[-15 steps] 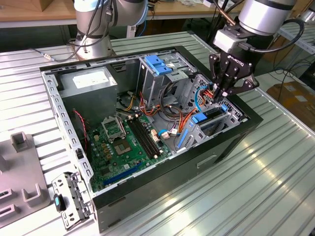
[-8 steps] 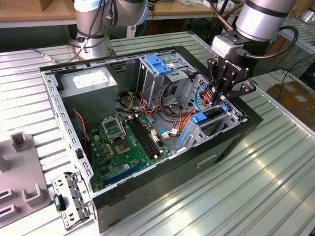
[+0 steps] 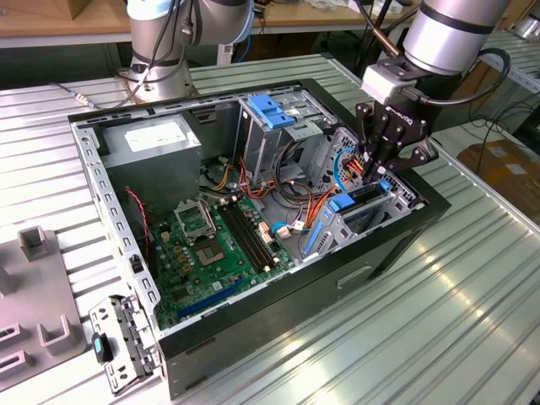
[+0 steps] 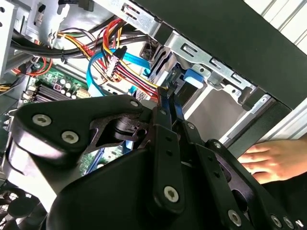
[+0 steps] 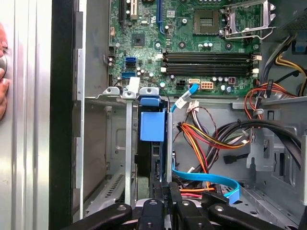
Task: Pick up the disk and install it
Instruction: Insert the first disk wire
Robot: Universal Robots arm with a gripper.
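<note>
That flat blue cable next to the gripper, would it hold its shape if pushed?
Probably not. The flat blue cable curves loosely across the case floor, so it looks thin and floppy and would likely bend aside. It seems light, though plugged ends may spring it back toward the gripper.

Gripper (image 3: 377, 171): down inside the open computer case (image 3: 337, 278), fingers closed on the disk's edge.
Disk (image 3: 364, 202): directly below the gripper, upright in the drive cage (image 3: 333, 226).
Motherboard (image 3: 215, 245): well apart from the gripper.

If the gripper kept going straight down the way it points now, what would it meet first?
Probably the disk standing on edge in the drive cage: the gripper points down at its blue-railed upper edge and looks already at it, though depth is unclear.
</note>
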